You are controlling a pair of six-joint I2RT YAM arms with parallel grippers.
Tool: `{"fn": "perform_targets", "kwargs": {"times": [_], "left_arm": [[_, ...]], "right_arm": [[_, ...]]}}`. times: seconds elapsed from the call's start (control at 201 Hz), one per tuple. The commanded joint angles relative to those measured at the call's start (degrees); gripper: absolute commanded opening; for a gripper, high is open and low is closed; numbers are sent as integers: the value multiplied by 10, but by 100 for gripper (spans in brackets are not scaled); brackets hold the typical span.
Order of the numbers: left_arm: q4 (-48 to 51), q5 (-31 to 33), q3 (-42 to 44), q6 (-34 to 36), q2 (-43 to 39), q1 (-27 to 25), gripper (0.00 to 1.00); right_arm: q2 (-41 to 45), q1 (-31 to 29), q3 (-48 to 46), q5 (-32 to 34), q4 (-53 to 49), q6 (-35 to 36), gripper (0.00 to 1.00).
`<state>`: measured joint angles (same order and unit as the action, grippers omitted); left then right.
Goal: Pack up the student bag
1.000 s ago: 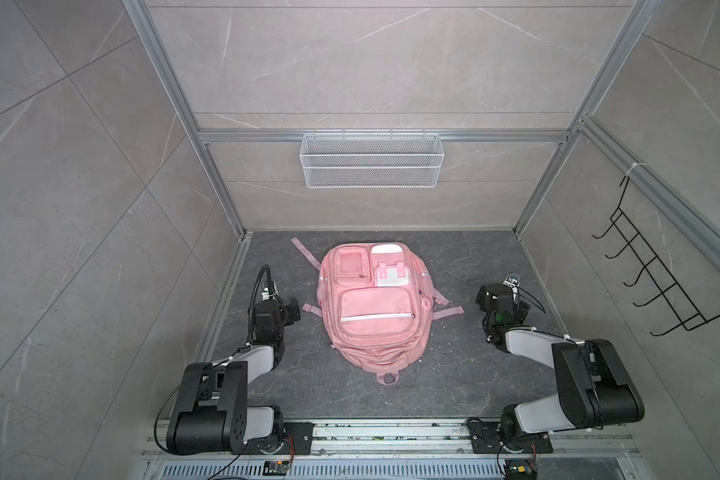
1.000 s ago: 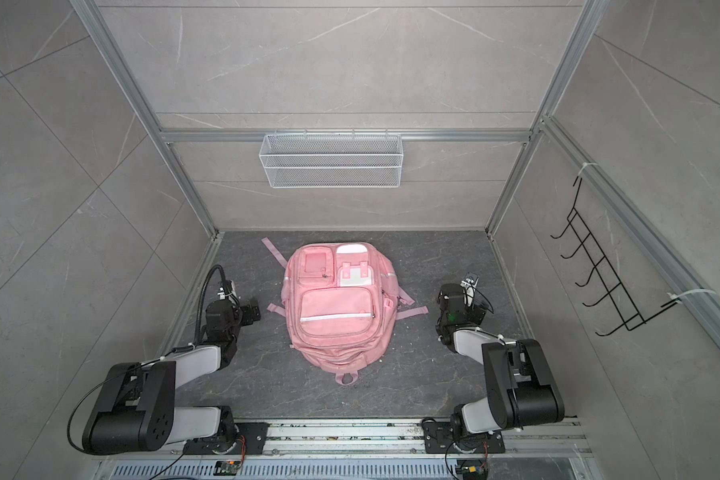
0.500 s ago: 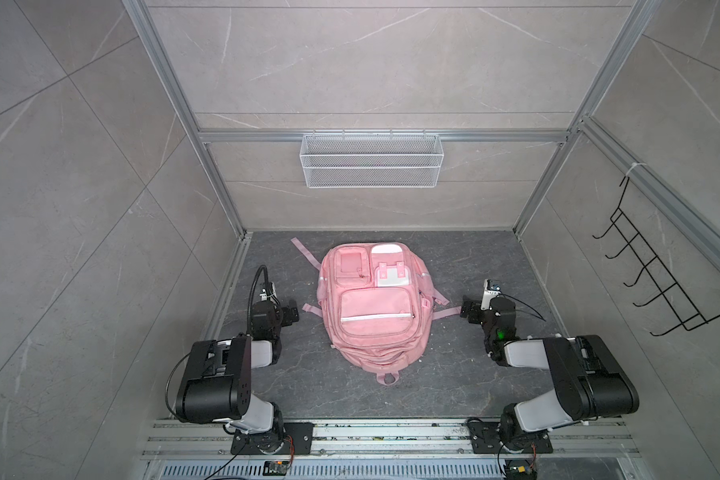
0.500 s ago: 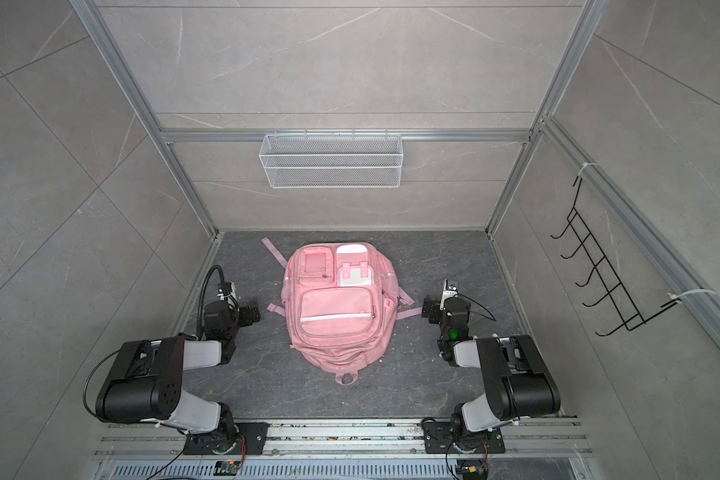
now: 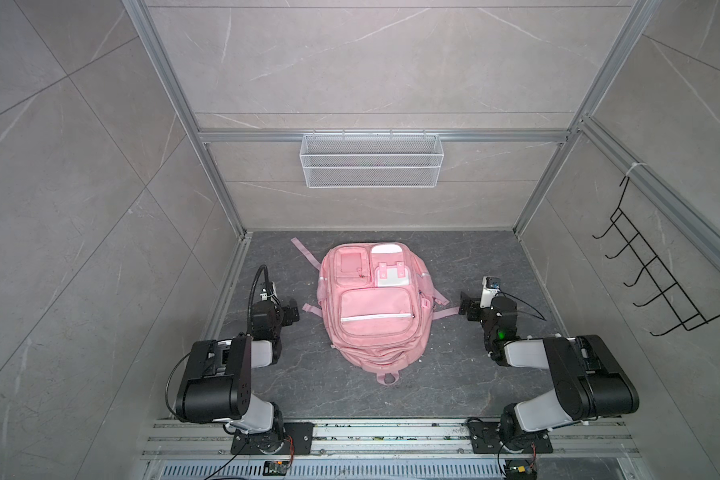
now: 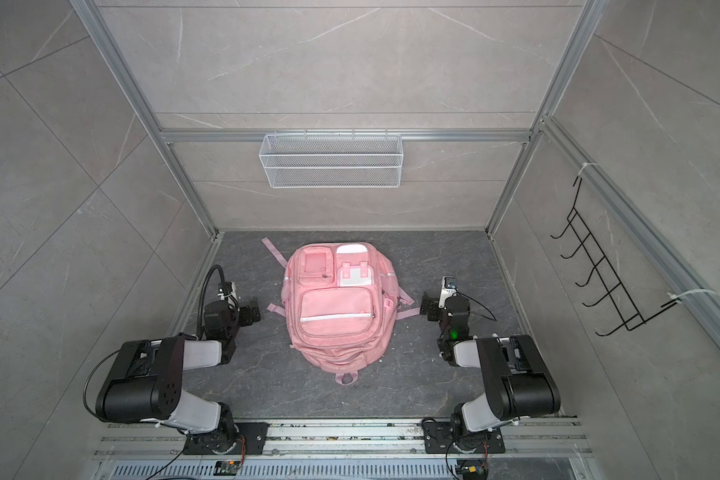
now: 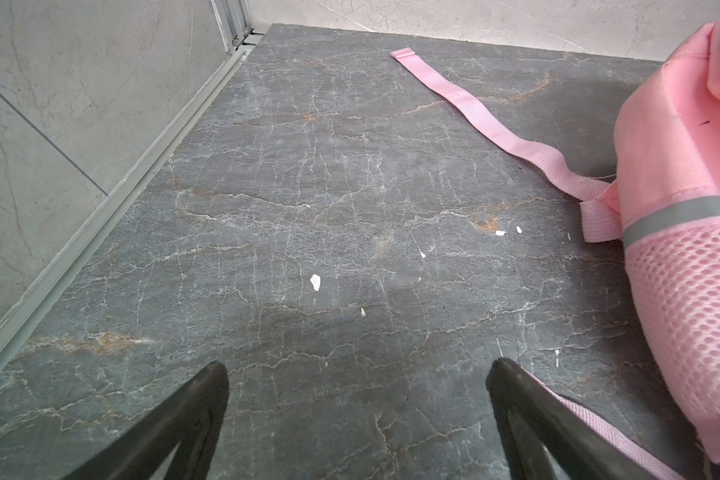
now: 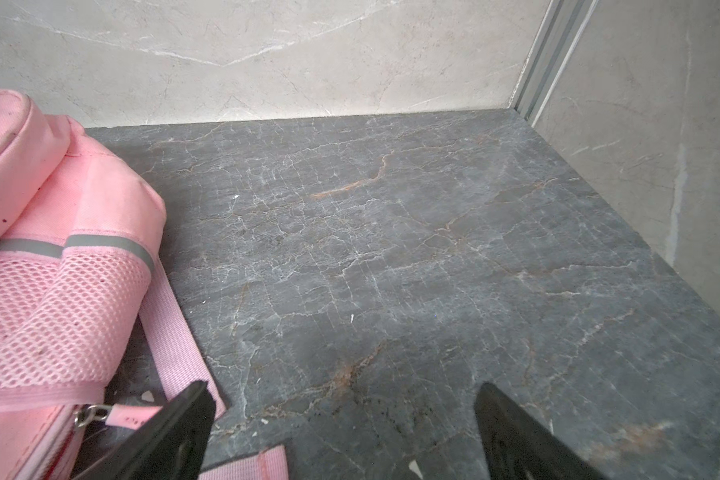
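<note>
Handle loop [image 5: 387,378]: we found this end of the student bag [image 5: 375,309] closest to the arm bases, flat on the dark worktop [image 5: 454,374].
Long axis: we judged that it ran near to far, midway between the two arms, front pockets up.
Left end effector [image 7: 356,374]: released, jaws wide and empty. The bag lay just beside it, to its right.
Right end effector [image 8: 346,399]: likewise spread and empty. The bag lay to its left, with one finger close by a zip pull [image 8: 96,413] and a side strap [image 8: 171,332].
Nearer arm: we judged neither clearly nearer, as both flanked the bag's middle.
Far end: a loose strap [image 5: 304,251] trailed toward the back wall, below the wire basket [image 5: 371,160].
</note>
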<state>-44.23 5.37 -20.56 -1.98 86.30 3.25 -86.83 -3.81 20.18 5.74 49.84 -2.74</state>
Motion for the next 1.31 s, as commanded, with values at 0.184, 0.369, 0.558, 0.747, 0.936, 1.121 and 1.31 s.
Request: {"fn": "perform_targets", "kwargs": {"times": [0.184,0.369,0.558,0.747,0.936,1.121,1.31], "left_arm": [[-34,-8,-5,7,-3,1,100],[-37,-8,-3,8,-4,1,100],[-37,-8,-3,7,-4,1,100],[-36,-8,-2,7,-4,1,100],[-37,-8,-3,8,-4,1,100],[-37,-8,-3,7,-4,1,100],[-37,-7,-3,7,-4,0,100]], "right_arm": [[0,2,0,-6,16,6,100],[1,2,-1,-6,16,6,100],[0,3,0,-8,15,5,100],[17,-4,-87,-58,161,41,100],[-5,-2,-10,-42,45,23,100],[11,3,-41,-53,76,28,100],[-5,12,-1,-29,28,7,100]]}}
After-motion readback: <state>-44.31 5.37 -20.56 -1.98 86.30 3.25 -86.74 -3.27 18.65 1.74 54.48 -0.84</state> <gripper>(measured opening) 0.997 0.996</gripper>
